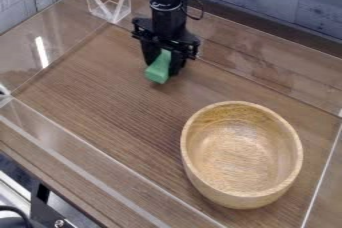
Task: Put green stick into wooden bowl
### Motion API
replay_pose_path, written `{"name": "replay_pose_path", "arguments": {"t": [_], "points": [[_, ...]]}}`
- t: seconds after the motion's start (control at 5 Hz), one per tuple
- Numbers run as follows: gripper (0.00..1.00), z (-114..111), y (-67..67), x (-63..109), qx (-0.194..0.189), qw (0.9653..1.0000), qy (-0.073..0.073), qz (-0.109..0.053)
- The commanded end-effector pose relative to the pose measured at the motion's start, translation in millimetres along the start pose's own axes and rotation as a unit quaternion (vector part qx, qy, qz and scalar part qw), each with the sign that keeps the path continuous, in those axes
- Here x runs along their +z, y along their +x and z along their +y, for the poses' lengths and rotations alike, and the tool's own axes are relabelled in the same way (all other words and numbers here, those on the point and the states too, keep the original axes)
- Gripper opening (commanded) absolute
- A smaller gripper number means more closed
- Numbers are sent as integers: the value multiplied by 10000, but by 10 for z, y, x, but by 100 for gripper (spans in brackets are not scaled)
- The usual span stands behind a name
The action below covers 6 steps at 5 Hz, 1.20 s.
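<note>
The scene holds one green stick [160, 67], a single bright bar with no second piece of that colour anywhere. There is one wooden bowl [243, 189], round and pale. One robot arm [166, 2] shows, carrying one gripper [163, 60] with two dark fingers [143, 54]. One wooden table [100, 112] lies under everything, and one clear-walled enclosure [54, 137] surrounds it.
</note>
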State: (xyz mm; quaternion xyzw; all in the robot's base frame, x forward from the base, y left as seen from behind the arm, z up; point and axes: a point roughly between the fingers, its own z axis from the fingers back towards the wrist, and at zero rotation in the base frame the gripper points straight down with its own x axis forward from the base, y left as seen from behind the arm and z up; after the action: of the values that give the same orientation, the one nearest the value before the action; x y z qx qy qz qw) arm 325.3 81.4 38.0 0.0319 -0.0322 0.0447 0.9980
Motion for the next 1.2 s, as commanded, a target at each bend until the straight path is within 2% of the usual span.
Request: {"name": "replay_pose_path", "arguments": {"t": [0.0, 1.0], "points": [[0, 38, 24, 133, 77, 9999, 5, -136], [0, 20, -83, 281, 214, 9996, -128, 97]]}}
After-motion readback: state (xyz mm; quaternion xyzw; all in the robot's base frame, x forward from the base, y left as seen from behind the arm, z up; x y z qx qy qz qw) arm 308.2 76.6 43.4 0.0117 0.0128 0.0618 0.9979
